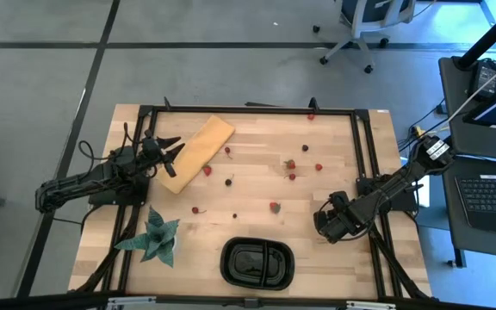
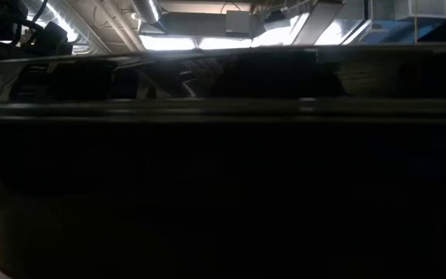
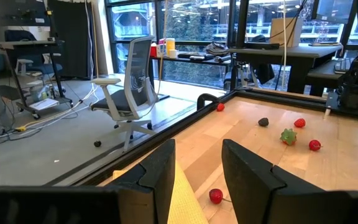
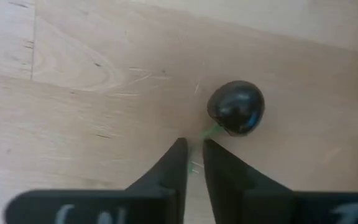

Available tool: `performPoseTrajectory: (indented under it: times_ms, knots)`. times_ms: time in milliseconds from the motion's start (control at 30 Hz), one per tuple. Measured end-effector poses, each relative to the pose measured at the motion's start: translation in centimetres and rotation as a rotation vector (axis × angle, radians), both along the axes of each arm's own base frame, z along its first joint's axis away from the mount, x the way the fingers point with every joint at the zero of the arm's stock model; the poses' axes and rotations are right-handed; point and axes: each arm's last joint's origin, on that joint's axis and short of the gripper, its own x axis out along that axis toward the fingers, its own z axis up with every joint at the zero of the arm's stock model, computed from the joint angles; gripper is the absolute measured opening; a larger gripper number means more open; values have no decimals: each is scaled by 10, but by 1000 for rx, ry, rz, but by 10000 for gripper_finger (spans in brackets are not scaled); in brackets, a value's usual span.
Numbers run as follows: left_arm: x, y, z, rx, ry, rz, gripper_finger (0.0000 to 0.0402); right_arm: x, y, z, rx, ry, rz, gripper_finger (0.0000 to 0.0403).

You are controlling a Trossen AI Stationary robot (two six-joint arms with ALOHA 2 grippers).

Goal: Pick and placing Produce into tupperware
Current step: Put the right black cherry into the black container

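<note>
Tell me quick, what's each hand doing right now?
Left hand: open, empty, over the tan board.
Right hand: nearly closed beside a dark berry, not gripping it.

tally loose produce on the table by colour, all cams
Red fruits: 8
Dark berries: 4 (one shows only in the right wrist view, just ahead of the right tool)
Total: 12

The right gripper [image 4: 193, 152] points down at the table's right side with its fingers nearly together, while the left gripper [image 3: 197, 163] rests at the left with fingers parted.
</note>
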Motion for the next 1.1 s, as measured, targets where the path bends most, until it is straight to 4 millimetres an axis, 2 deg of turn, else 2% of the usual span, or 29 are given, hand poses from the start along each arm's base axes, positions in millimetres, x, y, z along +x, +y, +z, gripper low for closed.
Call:
performPoseTrajectory:
  times_ms: [200, 633, 733, 900, 1100]
  knots:
    - [0, 0, 0, -1, 0, 0, 125, -1, 0, 0, -1, 13, 37, 6]
    - [0, 0, 0, -1, -1, 0, 125, 2, 2, 4, 4, 25, 91, 4]
    - [0, 0, 0, -1, -1, 0, 125, 6, 5, 14, 1, 57, 149, 2]
    - [0, 0, 0, -2, -1, 0, 125, 22, 18, 38, 41, 5, 272, 2]
    - [0, 0, 0, -4, -3, 0, 125, 48, 36, 78, 71, -176, 375, 1]
